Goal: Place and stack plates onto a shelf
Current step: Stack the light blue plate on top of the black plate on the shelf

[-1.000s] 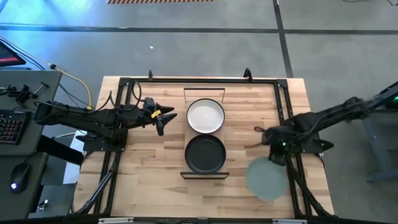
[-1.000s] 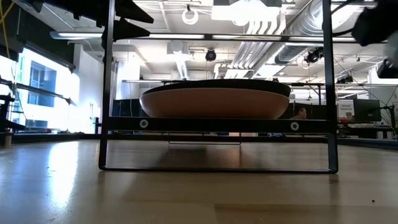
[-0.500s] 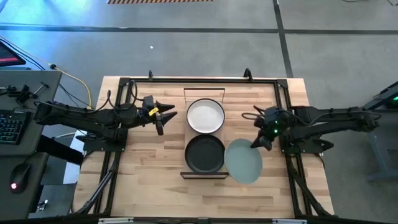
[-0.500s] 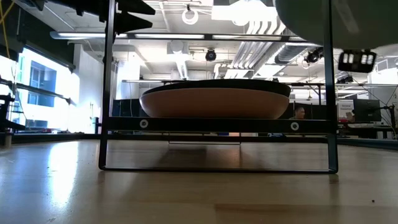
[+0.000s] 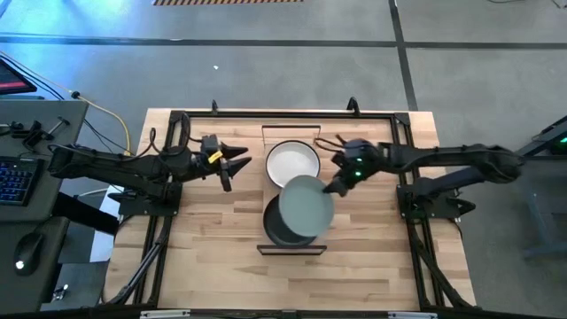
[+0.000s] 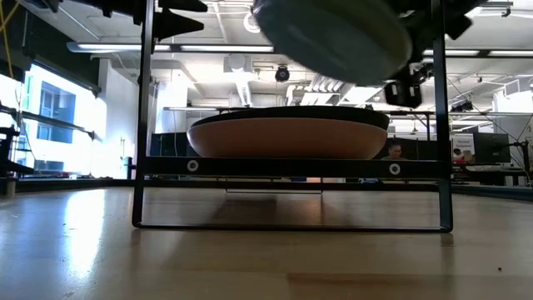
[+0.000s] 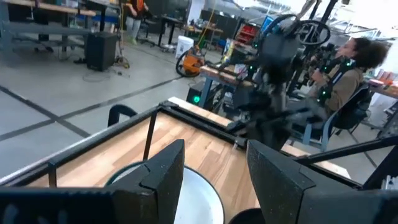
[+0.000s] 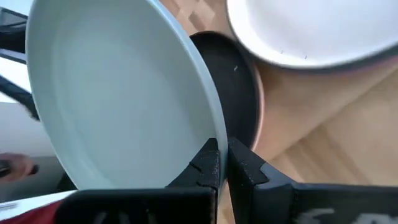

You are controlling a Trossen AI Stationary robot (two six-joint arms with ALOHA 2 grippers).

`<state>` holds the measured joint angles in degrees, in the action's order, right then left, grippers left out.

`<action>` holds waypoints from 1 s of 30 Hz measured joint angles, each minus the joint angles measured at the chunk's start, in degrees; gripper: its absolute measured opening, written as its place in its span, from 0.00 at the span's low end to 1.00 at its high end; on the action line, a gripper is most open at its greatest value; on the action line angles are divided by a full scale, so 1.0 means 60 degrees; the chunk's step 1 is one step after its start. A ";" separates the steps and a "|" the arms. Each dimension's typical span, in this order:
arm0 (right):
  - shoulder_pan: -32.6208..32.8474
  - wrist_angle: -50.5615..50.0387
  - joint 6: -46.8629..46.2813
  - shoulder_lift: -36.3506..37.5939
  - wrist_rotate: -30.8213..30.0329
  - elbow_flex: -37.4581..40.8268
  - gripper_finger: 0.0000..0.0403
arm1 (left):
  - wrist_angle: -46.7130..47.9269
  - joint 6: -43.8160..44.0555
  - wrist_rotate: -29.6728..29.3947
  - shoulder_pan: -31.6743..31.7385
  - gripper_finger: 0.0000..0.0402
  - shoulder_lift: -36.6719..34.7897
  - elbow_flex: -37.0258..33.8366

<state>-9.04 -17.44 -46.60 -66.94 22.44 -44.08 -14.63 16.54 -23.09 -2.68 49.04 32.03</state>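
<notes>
A: Above the shelf, what does the right tool carry?

B: It carries the pale green plate, a round matte plate with a raised rim. The two dark fingers are pinched on its rim, so the tool is narrow and holds the plate. In the right wrist view the inside of the plate looks smooth and a little hollow.

A: Where is this plate now?

B: It hangs in the air over the near half of the shelf. From the high view it covers most of the black plate, which lies on the light-wood board. In the low view the green plate is tilted and well apart from the plates under it.

A: And the far half of the shelf?

B: There lies the cream-white plate, round and flat on the board. Thin black wire makes the frame of the shelf.

A: What about the left arm?

B: The left tool waits over the bench, left of the white plate. Its fingers stand apart, moderately wide, with nothing between them.

A: How is the bench?

B: It is pale wood made of many small blocks.
</notes>
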 joint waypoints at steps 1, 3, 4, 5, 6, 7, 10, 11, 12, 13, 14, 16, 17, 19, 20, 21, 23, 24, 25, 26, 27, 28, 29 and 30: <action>-0.0025 -0.0019 0.0067 -0.0357 -0.0020 -0.0229 0.00 | 0.0002 -0.0066 0.0000 0.0000 0.41 -0.0056 0.0000; -0.0061 -0.0022 0.0172 -0.1015 -0.0171 -0.0696 0.00 | 0.0014 -0.0124 -0.0004 0.0000 0.41 -0.0160 0.0000; -0.0056 -0.0039 0.0190 -0.1312 -0.0331 -0.0910 0.00 | 0.0028 -0.0124 -0.0004 0.0000 0.41 -0.0232 0.0000; -0.0039 -0.0116 0.0236 -0.1582 -0.0477 -0.1086 0.00 | 0.0014 -0.0125 -0.0007 0.0000 0.41 -0.0302 0.0000; -0.0011 -0.0219 0.0274 -0.1892 -0.0523 -0.1260 0.00 | 0.0008 -0.0140 -0.0008 0.0003 0.41 -0.0369 0.0000; 0.0009 -0.0313 0.0295 -0.2157 -0.0555 -0.1405 0.00 | 0.0023 -0.0204 -0.0007 0.0000 0.41 -0.0430 0.0000; 0.0246 -0.0624 0.0309 -0.2814 -0.0599 -0.1814 0.00 | 0.0016 -0.0382 -0.0021 0.0003 0.41 -0.0591 0.0000; 0.0359 -0.0743 0.0310 -0.3003 -0.0655 -0.1950 0.00 | 0.0023 -0.0400 -0.0047 0.0000 0.41 -0.0637 0.0000; 0.0466 -0.0890 0.0328 -0.3188 -0.0717 -0.2066 0.00 | 0.0036 -0.0453 -0.0081 0.0000 0.41 -0.0683 0.0000; 0.0573 -0.1076 0.0353 -0.3350 -0.0747 -0.2156 0.00 | 0.0021 -0.0524 -0.0102 0.0000 0.41 -0.0711 0.0000; 0.0687 -0.1247 0.0390 -0.3508 -0.0761 -0.2263 0.00 | 0.0016 -0.0547 -0.0103 0.0000 0.41 -0.0732 0.0000; 0.0917 -0.1530 0.0498 -0.3768 -0.0933 -0.2545 0.00 | 0.0047 -0.0556 -0.0117 0.0000 0.41 -0.0769 0.0000; 0.1022 -0.1684 0.0544 -0.3848 -0.1039 -0.2706 0.00 | 0.0042 -0.0579 -0.0124 0.0004 0.41 -0.0777 0.0000; 0.1186 -0.2054 0.0603 -0.3999 -0.1436 -0.2993 0.00 | 0.0047 -0.0736 -0.0124 0.0003 0.41 -0.0777 0.0000; 0.1260 -0.2266 0.0600 -0.4059 -0.1734 -0.3103 0.00 | 0.0051 -0.0812 -0.0121 0.0001 0.41 -0.0773 0.0000; 0.1309 -0.2441 0.0597 -0.4091 -0.1998 -0.3173 0.00 | 0.0045 -0.0877 -0.0124 0.0001 0.41 -0.0775 0.0000; 0.1359 -0.2580 0.0590 -0.4113 -0.2298 -0.3291 0.00 | 0.0049 -0.0960 -0.0122 0.0002 0.41 -0.0773 0.0000; 0.1359 -0.2630 0.0592 -0.4109 -0.2287 -0.3314 0.00 | 0.0058 -0.0962 -0.0122 0.0002 0.41 -0.0773 0.0000; 0.1351 -0.2705 0.0616 -0.4109 -0.2206 -0.3314 0.00 | 0.0054 -0.0958 -0.0124 0.0001 0.41 -0.0773 0.0000; 0.1349 -0.2802 0.0676 -0.4111 -0.2128 -0.3311 0.00 | 0.0060 -0.0958 -0.0123 0.0000 0.41 -0.0773 0.0000; 0.1360 -0.2829 0.0727 -0.4113 -0.2097 -0.3311 0.00 | 0.0070 -0.0961 -0.0120 0.0003 0.41 -0.0773 0.0000; 0.1393 -0.2814 0.0756 -0.4113 -0.2049 -0.3311 0.00 | 0.0073 -0.0962 -0.0120 0.0000 0.41 -0.0773 0.0000; 0.1411 -0.2804 0.0767 -0.4113 -0.2020 -0.3311 0.00 | 0.0073 -0.0962 -0.0120 0.0000 0.41 -0.0773 0.0000; 0.1418 -0.2804 0.0745 -0.4113 -0.2011 -0.3311 0.00 | 0.0073 -0.0955 -0.0120 0.0000 0.41 -0.0773 0.0000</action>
<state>-0.54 -34.26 -42.13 -91.61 10.37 -63.94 -14.20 10.81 -23.81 -2.68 44.40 32.03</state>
